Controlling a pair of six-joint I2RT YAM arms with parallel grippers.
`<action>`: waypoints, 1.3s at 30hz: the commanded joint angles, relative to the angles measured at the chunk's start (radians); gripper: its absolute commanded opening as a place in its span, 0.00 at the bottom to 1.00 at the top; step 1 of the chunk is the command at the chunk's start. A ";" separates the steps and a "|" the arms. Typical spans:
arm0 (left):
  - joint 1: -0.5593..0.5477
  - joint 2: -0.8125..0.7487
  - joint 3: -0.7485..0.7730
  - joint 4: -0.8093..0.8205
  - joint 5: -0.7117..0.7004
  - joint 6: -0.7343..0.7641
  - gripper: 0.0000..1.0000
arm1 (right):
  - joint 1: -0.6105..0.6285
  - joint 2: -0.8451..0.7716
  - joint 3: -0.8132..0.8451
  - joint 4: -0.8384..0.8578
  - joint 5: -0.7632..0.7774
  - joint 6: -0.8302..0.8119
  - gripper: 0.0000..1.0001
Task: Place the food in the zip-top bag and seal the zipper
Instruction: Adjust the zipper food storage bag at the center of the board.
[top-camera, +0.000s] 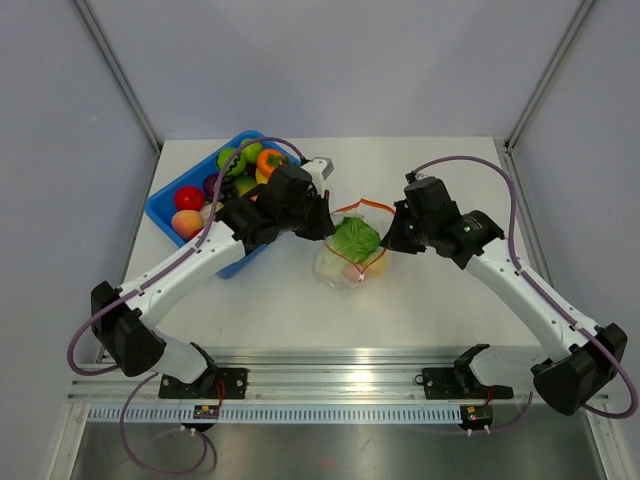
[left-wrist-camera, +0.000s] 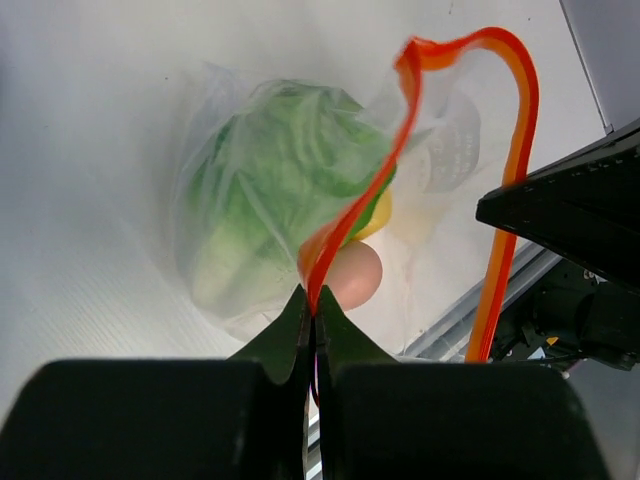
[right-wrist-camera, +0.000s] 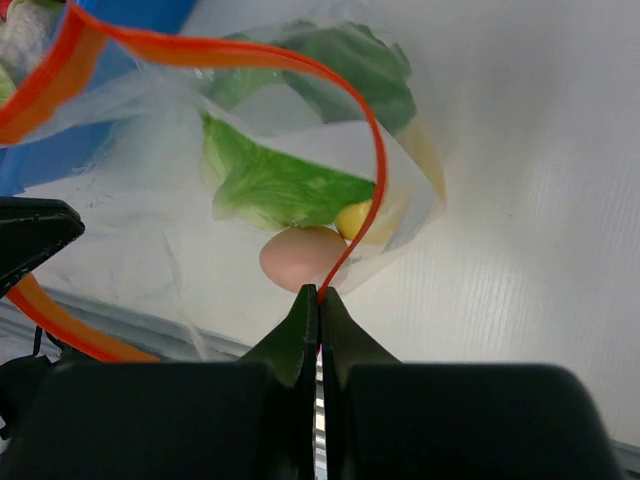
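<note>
Left tool (left-wrist-camera: 313, 305): jaws clenched, pinching the zipper (left-wrist-camera: 515, 150) where the red-orange strip runs down into the fingertips; right tool (right-wrist-camera: 318, 300): jaws likewise clenched on the same strip, at the opposite end of the mouth; between the two pinch points the two sides of the strip bow apart into an open loop, so the mouth is unsealed; the two tools face each other from left and right, close together over the middle of the bench (top-camera: 420, 290); the zip-top bag (top-camera: 340, 268) hangs and rests below them, its lower part on the bench surface; through the clear film the lettuce (left-wrist-camera: 270, 180) fills most of the bag; a yellow piece (left-wrist-camera: 375, 215) sits against the lettuce, and a peach-pink piece (left-wrist-camera: 355, 275) appears to lie inside just beside it, though the crinkled film makes this hard to confirm; left of the bag, beneath the left arm, stands the blue bin (top-camera: 165, 212), holding more food (top-camera: 188, 197) in red, orange, green and purple.
</note>
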 joint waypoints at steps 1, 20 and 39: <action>0.004 -0.004 0.019 0.042 -0.002 0.022 0.00 | 0.012 0.009 0.045 0.008 0.037 -0.019 0.01; 0.004 0.000 0.006 0.057 0.035 0.057 0.00 | 0.011 0.098 0.096 -0.024 0.163 -0.033 0.40; 0.016 -0.014 -0.002 0.045 0.038 0.071 0.00 | 0.000 0.159 0.090 -0.029 0.240 -0.053 0.45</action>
